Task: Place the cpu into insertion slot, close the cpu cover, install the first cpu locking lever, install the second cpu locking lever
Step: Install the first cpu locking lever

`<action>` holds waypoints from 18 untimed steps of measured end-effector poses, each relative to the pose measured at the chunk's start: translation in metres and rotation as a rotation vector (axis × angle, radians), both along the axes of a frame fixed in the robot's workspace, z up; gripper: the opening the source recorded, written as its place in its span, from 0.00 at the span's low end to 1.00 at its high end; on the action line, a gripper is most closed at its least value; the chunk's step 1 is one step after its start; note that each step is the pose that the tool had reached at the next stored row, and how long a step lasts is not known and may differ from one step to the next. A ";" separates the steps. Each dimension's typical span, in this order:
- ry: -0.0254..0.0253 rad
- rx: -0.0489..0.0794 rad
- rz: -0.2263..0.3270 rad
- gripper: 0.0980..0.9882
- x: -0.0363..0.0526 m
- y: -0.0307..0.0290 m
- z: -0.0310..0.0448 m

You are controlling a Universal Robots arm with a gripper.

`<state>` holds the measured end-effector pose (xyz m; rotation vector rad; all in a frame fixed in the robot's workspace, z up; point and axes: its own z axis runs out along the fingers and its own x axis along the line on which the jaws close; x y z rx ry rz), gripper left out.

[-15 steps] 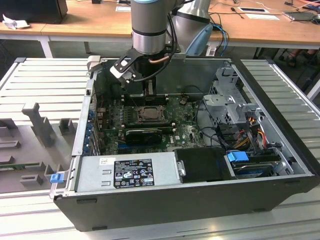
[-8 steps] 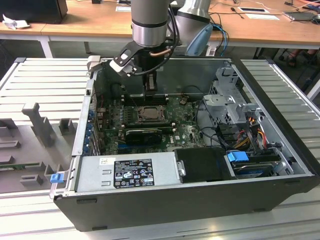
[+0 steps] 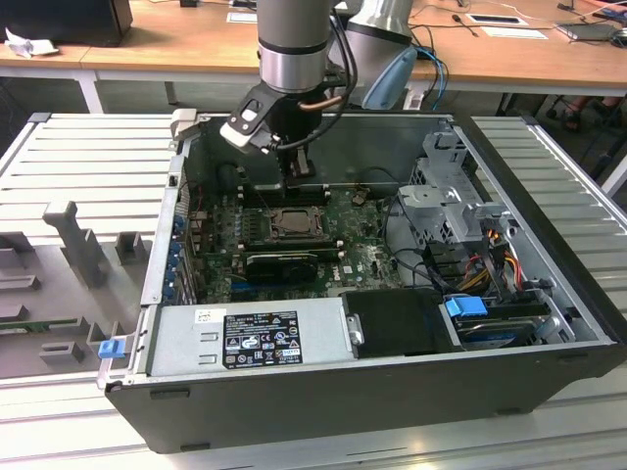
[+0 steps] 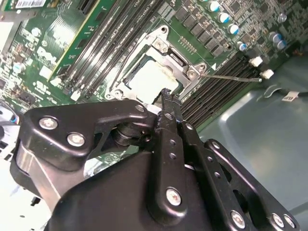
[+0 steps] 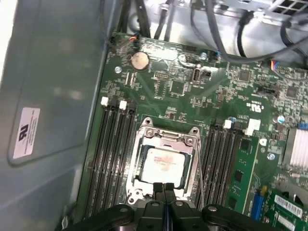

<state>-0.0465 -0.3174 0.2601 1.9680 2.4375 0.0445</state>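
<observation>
CPU seated in the insertion slot; gripper fingers together at the slot's edge.

The cpu, dull silver top upward, lies flat inside the insertion slot on the green motherboard. The cpu cover lies down over the slot and frames the chip through its central cut-out. The gripper hangs just above one edge of the slot, its two black fingers pressed together with nothing between them; in the second wrist view its tip stands over the rim of the cover, and contact cannot be confirmed. A thin metal lever runs outward from a corner of the slot, across the black memory slots beside it. In the exterior view the arm reaches down into the open computer case, directly over the slot.
</observation>
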 end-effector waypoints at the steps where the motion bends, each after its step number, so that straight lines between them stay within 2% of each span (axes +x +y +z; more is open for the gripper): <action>1: 0.0000 0.000 0.011 0.01 0.0000 0.0000 0.0000; 5: 0.0000 0.000 0.071 0.01 0.0000 0.0000 0.0000; 8: 0.0000 0.000 0.142 0.01 0.0000 0.0000 0.0000; 17: 0.0000 0.000 0.283 0.01 0.0000 0.0000 0.0000; 18: 0.0000 0.000 0.323 0.01 0.0000 0.0000 0.0000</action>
